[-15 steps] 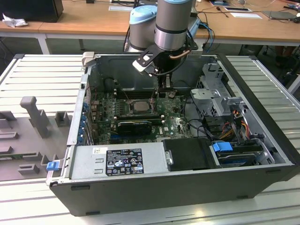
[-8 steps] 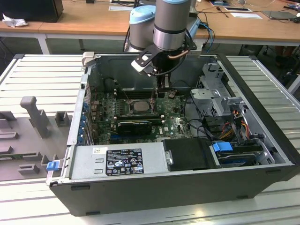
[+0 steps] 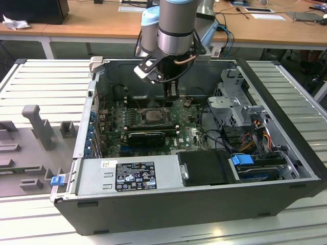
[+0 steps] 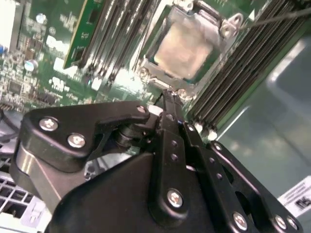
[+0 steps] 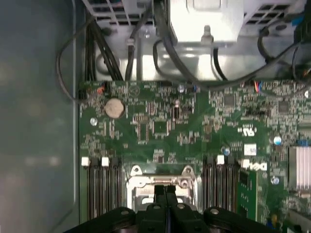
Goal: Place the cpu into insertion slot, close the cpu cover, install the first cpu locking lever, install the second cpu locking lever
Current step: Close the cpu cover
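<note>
The cpu (image 4: 187,43), a pale silvery square chip, lies flat in the insertion slot (image 3: 153,116) on the green motherboard. The silvery cpu cover (image 4: 156,77) lies down around it, and the chip shows through the cover's window. My gripper (image 4: 169,94) is shut, its two black fingers pressed together with nothing visible between them. The tips hover at the edge of the socket frame (image 5: 146,182), just beside the chip. In the exterior view the gripper (image 3: 172,94) hangs inside the open computer case, a little behind the socket. A thin metal lever (image 4: 272,19) runs out from one corner of the socket.
Black ribbed memory slots (image 4: 248,63) flank the socket on both sides. A metal drive cage (image 3: 237,97) with cables (image 3: 255,132) fills the exterior view's right of the case. The power supply (image 3: 127,176) lies along the front. A coin battery (image 5: 114,108) sits on the board.
</note>
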`<state>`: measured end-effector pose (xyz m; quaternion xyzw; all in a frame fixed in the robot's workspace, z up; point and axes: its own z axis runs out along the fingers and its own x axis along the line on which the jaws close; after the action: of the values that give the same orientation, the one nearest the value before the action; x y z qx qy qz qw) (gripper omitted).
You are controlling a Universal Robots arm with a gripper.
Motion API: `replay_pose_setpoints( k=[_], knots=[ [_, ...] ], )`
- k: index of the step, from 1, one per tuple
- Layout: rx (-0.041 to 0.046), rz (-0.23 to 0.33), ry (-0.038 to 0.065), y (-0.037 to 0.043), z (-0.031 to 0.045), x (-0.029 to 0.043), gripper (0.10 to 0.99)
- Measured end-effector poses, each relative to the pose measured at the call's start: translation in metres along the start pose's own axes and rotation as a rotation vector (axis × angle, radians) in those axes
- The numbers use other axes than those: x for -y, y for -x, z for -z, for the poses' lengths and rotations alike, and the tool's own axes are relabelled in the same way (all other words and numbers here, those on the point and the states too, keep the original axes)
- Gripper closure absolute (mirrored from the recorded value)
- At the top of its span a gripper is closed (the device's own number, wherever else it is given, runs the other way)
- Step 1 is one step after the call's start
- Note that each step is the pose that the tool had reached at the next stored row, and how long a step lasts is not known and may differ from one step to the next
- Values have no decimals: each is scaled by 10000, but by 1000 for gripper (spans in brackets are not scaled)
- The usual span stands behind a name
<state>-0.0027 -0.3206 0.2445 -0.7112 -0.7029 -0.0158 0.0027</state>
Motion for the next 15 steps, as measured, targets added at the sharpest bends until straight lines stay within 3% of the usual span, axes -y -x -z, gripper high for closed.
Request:
replay_pose_setpoints(
  k=[6,8,10,15],
  knots=[
    [-16,116,1,4,-126,41,980],
    [-77,159,-2,6,-150,134,980],
    [-80,195,-3,7,-163,221,980],
    [-82,227,-3,8,-171,309,980]
  ],
)
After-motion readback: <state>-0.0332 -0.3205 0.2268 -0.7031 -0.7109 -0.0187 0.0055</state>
